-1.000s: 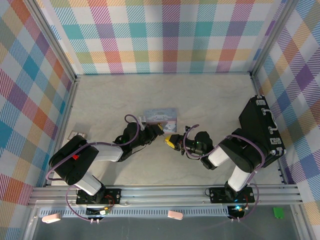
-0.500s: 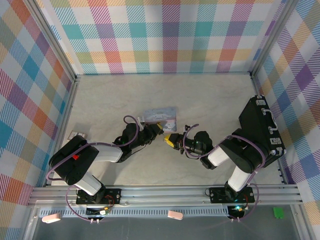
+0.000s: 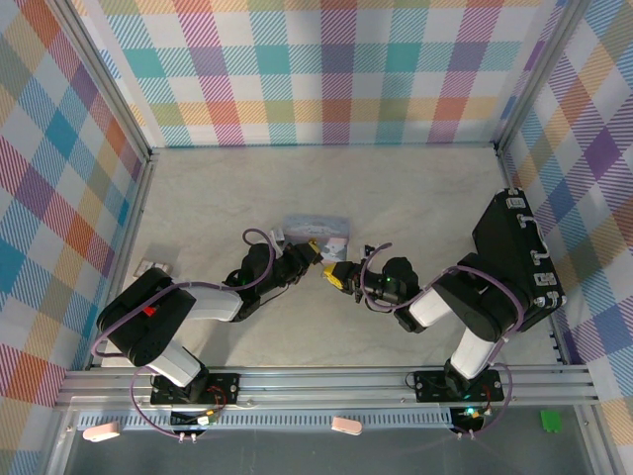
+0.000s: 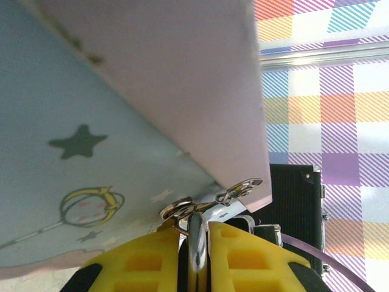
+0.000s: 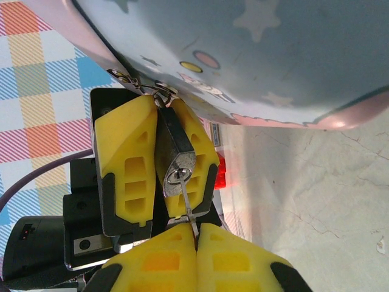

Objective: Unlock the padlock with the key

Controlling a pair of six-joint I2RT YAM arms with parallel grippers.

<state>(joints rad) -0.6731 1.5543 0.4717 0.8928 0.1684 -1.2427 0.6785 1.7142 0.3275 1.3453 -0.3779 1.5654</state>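
One tin [image 3: 318,226] lay centrally on bench [image 3: 415,198], behind both grippers. One padlock [image 5: 176,161] hung at tin's near edge, between left gripper [image 3: 314,248] jaws. One key [image 5: 189,214] stood tip at padlock's keyhole, between right gripper [image 3: 336,276] jaws.

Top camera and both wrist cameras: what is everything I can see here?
table: one, pale marbled, inside plaid walls
tin: one, pastel blue-lilac, mid-table
padlock: one, dark body, silvery shackle, at the tin's clasp
key: one, grey, tip in the padlock's keyhole
black case: one, black, table's right edge
small pale object: one, greyish, table's left edge
pink pieces: two, front ledge
green piece: one, front ledge, right end
left gripper: one, yellow fingers, shut on the padlock
right gripper: one, yellow fingers, shut on the key
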